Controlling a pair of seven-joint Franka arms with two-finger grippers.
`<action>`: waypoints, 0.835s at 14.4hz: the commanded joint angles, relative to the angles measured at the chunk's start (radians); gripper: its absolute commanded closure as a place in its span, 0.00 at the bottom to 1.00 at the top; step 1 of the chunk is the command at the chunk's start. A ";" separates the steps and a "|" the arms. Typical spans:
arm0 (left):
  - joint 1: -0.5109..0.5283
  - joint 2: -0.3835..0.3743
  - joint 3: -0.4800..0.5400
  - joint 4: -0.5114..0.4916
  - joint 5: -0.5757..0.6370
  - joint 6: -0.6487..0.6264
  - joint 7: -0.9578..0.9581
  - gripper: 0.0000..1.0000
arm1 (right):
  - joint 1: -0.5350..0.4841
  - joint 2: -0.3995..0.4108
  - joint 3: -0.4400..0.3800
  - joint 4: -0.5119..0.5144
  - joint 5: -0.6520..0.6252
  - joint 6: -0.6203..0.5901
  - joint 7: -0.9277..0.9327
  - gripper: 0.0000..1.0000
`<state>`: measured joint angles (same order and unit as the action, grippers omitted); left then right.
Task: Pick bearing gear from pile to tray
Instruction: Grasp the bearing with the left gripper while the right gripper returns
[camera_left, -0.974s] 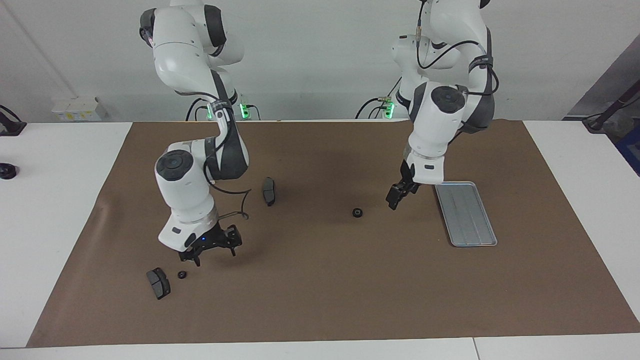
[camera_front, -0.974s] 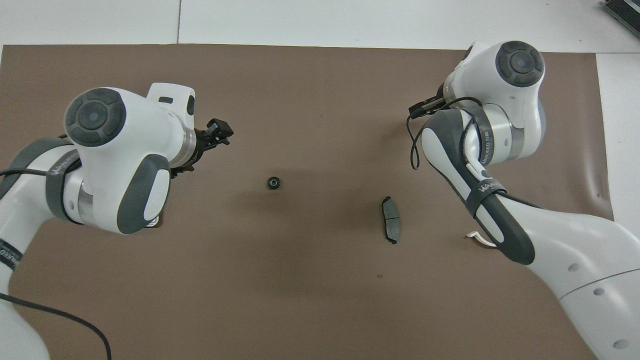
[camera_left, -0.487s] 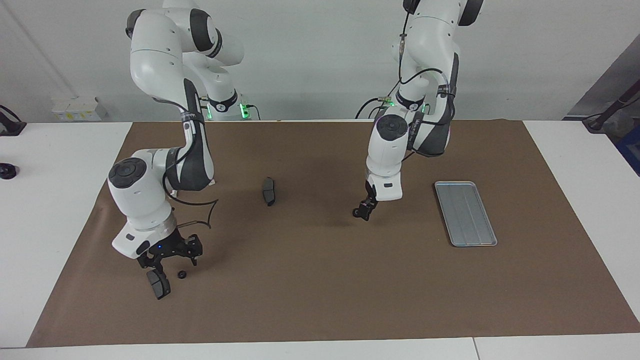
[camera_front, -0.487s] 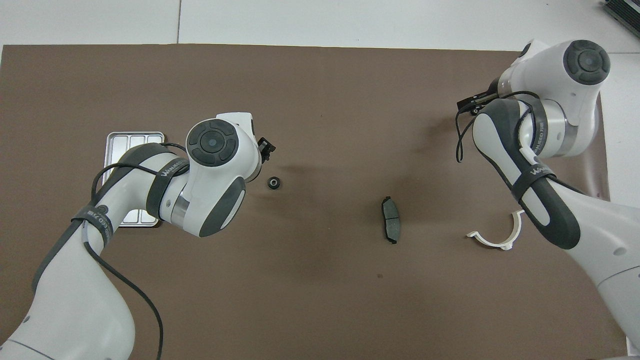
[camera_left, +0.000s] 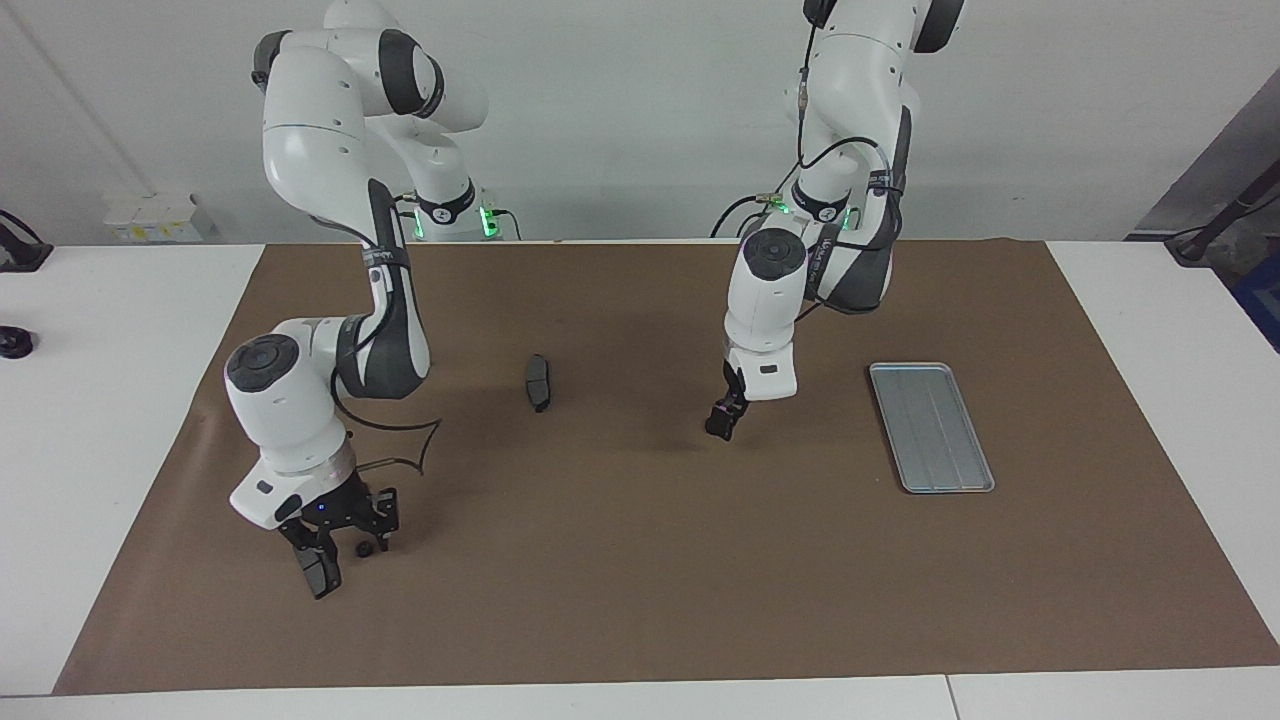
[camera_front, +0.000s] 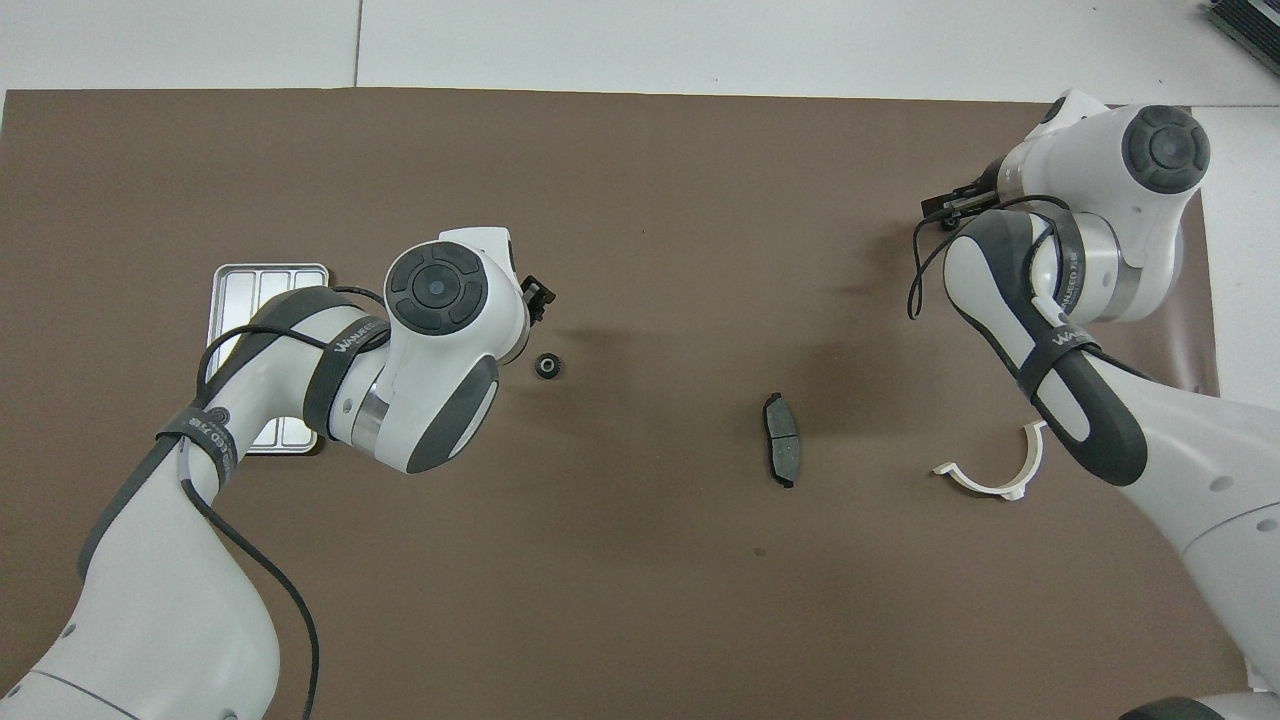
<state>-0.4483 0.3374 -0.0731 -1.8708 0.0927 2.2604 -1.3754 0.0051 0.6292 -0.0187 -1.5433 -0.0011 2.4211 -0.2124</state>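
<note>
One black bearing gear (camera_front: 547, 367) lies on the brown mat mid-table. My left gripper (camera_left: 720, 425) is down at it, its tip dark against the gear in the facing view; in the overhead view the left gripper (camera_front: 538, 298) shows just past the gear, which still lies on the mat. The silver tray (camera_left: 930, 427) lies toward the left arm's end. My right gripper (camera_left: 335, 540) is low over a dark grey pad (camera_left: 322, 580), with a second small gear (camera_left: 365, 549) beside it. In the overhead view the right arm hides both.
Another dark pad (camera_left: 538, 382) lies between the two arms, nearer the robots. A white half-ring bracket (camera_front: 990, 480) sits by the right arm's forearm. The mat's edge (camera_left: 150, 560) runs close to the right gripper.
The left gripper swung from beside the tray to the middle gear and dropped onto it. The right gripper moved toward its end of the table and sank over the pad, its fingers drawing in.
</note>
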 joint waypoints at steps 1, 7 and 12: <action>-0.023 -0.005 0.016 -0.008 0.032 0.025 -0.033 0.00 | -0.017 -0.003 0.017 -0.041 0.015 0.058 0.013 0.41; -0.046 -0.006 0.016 -0.088 0.032 0.120 -0.030 0.02 | -0.022 -0.005 0.017 -0.073 0.015 0.093 0.015 0.53; -0.049 -0.006 0.016 -0.122 0.033 0.171 -0.022 0.32 | -0.025 -0.005 0.017 -0.072 0.015 0.084 0.013 0.74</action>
<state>-0.4797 0.3429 -0.0730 -1.9479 0.0993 2.3787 -1.3822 -0.0010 0.6303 -0.0187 -1.5999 -0.0002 2.4903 -0.2061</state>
